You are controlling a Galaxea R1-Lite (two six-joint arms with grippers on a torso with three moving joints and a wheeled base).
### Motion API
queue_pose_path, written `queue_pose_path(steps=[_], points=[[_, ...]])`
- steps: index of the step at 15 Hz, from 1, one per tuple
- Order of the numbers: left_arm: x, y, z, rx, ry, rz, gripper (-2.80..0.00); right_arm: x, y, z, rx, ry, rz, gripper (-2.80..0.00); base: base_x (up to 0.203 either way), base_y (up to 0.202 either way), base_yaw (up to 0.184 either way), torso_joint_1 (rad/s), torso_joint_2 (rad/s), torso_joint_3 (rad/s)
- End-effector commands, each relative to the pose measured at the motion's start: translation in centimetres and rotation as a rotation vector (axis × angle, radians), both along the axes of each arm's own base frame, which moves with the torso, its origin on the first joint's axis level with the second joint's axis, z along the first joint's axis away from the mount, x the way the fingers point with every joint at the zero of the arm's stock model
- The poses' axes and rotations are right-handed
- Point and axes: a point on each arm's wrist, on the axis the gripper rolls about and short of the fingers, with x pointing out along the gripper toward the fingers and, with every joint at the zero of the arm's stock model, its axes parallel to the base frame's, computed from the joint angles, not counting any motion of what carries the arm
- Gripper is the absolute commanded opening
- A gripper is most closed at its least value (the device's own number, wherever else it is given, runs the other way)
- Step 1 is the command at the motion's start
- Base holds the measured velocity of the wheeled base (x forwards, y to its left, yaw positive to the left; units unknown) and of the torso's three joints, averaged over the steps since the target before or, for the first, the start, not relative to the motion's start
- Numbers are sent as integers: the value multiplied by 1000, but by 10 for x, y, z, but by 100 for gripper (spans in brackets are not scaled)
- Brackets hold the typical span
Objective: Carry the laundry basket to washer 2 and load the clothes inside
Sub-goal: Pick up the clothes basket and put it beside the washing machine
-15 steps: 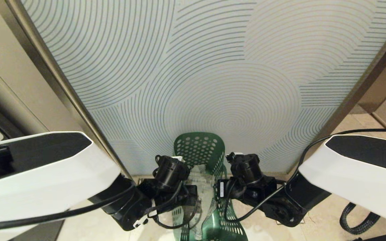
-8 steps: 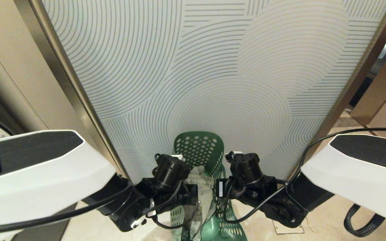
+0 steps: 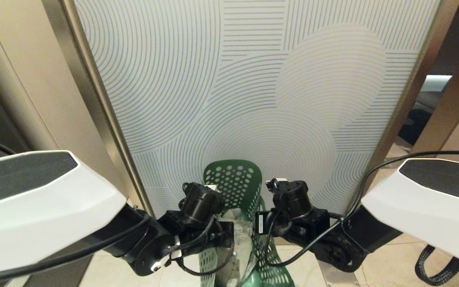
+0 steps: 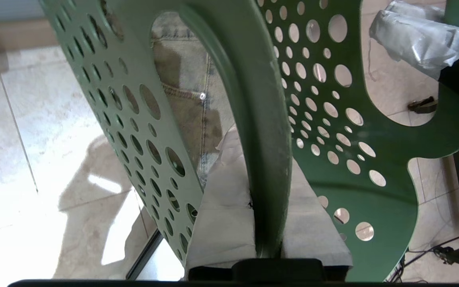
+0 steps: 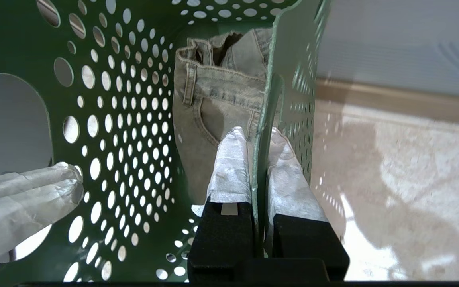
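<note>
While the laundry basket (image 3: pixel 233 187) hangs between both arms in front of a line-patterned wall panel (image 3: pixel 253 79), the left gripper (image 4: pixel 267 223) is pinched tight on one side wall, the right gripper (image 5: pixel 259 167) clamped on the opposite wall, and the clothes (image 5: pixel 217 103), faded denim, sit inside above the pale tiled floor (image 5: pixel 393 159)

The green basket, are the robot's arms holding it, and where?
Yes. Both hold the basket by its side walls: the left end effector pinches one rim, the right end effector the opposite one.
</note>
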Motion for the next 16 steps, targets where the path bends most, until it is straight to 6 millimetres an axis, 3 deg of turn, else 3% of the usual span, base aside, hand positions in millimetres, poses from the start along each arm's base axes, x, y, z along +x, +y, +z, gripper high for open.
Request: queue_pose_path(steps=[1, 12, 16], points=[[-1, 0, 2, -6, -5, 0, -280, -1, 2, 3, 7, -8, 5, -280, 0, 0, 0, -1, 1, 207], [-2, 0, -5, 8, 12, 3, -280, -1, 2, -3, 4, 5, 2, -280, 0, 0, 0, 4, -1, 201], [-1, 0, -5, 5, 7, 4, -280, -1, 2, -3, 4, 5, 1, -280, 0, 0, 0, 2, -4, 64]])
